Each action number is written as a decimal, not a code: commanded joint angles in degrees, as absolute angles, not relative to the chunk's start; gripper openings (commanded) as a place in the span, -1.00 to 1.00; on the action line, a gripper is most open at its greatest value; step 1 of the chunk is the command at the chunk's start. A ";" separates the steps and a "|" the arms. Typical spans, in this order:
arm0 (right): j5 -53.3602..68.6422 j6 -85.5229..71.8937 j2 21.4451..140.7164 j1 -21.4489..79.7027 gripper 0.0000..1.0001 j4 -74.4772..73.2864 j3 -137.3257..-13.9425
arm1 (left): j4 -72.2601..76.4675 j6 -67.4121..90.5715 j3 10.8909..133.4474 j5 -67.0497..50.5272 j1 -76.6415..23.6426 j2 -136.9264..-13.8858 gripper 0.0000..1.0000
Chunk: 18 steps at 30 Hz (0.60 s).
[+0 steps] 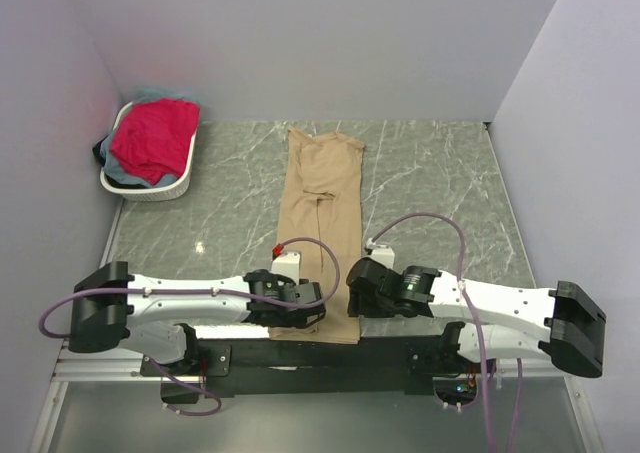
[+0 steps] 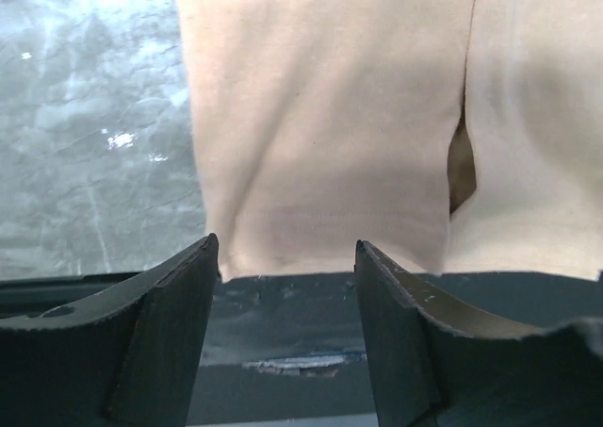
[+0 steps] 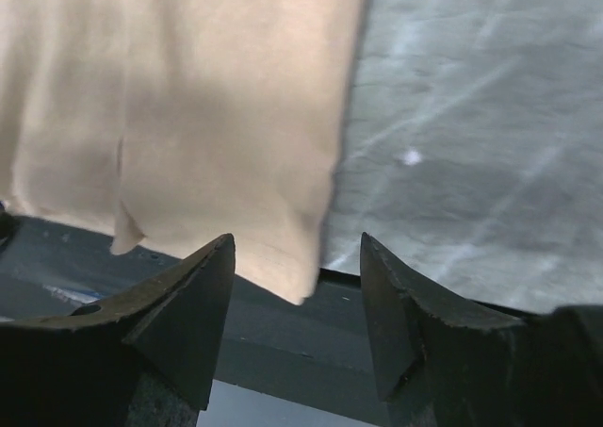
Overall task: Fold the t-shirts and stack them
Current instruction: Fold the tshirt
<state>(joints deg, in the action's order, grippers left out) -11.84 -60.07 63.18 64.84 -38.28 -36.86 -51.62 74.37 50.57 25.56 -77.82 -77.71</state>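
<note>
A tan t-shirt lies folded into a long narrow strip down the middle of the table, its near hem hanging over the front edge. My left gripper is open and empty just above the hem's left corner; the left wrist view shows the tan cloth beyond the fingers. My right gripper is open and empty at the hem's right corner, with the cloth corner between the fingers. A red-pink t-shirt lies on top of pale blue-grey and dark ones in the basket.
A white oval plastic basket stands at the back left by the wall. The grey marble tabletop shows either side of the tan shirt. A black rail runs along the table's front edge. White walls close in three sides.
</note>
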 commanded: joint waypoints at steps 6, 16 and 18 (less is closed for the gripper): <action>-6.07 -56.52 67.76 64.95 0.21 -24.97 -35.51 | -44.04 72.86 48.52 25.40 -78.22 -80.60 0.25; -2.46 -58.35 71.36 65.04 0.20 -19.59 -31.47 | -39.20 75.41 44.30 24.44 -78.22 -81.82 0.19; -3.07 -59.58 71.98 65.13 0.17 -20.91 -30.94 | -39.20 75.85 43.60 23.73 -78.22 -82.96 0.16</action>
<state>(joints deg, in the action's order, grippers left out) -2.70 -57.63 71.09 64.86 -21.39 -31.97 -41.21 74.39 44.73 24.86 -77.82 -81.41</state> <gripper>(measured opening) 0.595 0.596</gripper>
